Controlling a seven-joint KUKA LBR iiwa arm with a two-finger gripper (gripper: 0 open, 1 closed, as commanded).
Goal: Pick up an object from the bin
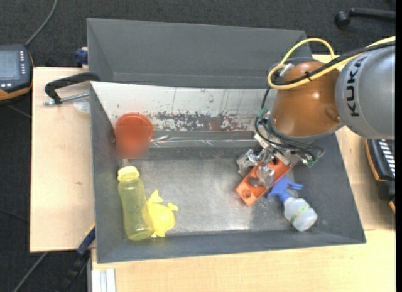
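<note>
At the right front of the grey metal bin (pixel 207 247), hand (pixel 259 164) low over a flat orange plastic bracket (pixel 251 190) just beside a blue-and-white spray bottle (pixel 295 208); open or closed, cannot tell; best centre on the bracket, clear of the bottle.

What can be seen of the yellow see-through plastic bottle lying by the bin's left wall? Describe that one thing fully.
The yellow see-through plastic bottle is a slim cylinder with rounded shoulders and a paler yellow cap. It lies on its side on the floor of the grey metal bin, cap towards the back wall and base near the front wall, close along the left wall. A small crumpled yellow piece rests against the side facing the bin's middle. Nothing else touches it.
</note>
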